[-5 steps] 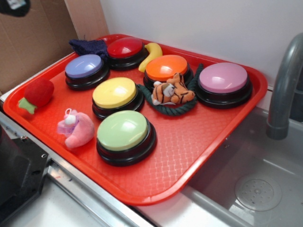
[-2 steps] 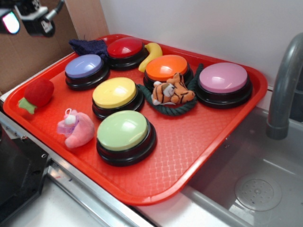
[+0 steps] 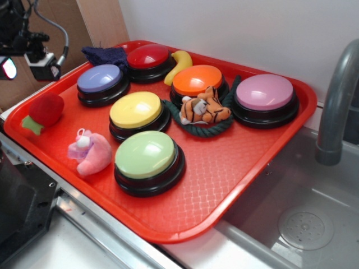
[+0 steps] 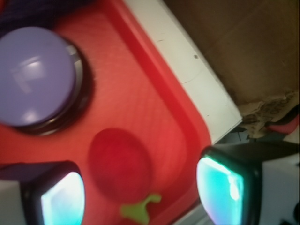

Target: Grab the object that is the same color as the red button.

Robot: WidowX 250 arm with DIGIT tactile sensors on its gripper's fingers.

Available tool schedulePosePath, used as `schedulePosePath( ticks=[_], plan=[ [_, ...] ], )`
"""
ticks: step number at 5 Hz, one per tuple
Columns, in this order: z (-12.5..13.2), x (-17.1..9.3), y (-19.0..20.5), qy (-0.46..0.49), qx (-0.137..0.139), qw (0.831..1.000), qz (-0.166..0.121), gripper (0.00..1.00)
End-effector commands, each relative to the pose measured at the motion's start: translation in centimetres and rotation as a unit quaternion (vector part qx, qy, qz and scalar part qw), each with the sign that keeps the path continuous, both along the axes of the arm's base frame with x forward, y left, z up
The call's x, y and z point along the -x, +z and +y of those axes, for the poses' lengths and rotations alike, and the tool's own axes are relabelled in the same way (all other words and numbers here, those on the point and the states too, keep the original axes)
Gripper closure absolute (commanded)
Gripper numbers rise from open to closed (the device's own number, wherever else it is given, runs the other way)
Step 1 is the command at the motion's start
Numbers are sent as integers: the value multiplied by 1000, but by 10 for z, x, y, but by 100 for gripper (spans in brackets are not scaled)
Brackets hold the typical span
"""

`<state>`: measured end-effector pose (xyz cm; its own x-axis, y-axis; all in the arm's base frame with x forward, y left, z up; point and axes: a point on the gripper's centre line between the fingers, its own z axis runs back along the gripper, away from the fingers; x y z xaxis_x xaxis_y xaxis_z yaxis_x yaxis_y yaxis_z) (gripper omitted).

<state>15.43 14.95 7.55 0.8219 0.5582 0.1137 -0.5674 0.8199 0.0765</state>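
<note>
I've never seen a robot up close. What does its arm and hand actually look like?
The arm is black, with a dark cable looping off it. The gripper has two chunky black fingers with rounded corners, and their pads glow pale turquoise. In the exterior view the gripper also shows a white block and one bright pad.
</note>
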Motion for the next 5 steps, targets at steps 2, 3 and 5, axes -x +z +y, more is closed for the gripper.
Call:
schedulePosePath(
  ticks=[2, 3, 5],
  plan=[
    [-8, 2, -58, -24, 35, 999, 12, 0],
    [-12, 4, -62, -17, 41, 999, 20, 48],
    [-15, 2, -44, -18, 28, 999, 3, 100]
  ],
)
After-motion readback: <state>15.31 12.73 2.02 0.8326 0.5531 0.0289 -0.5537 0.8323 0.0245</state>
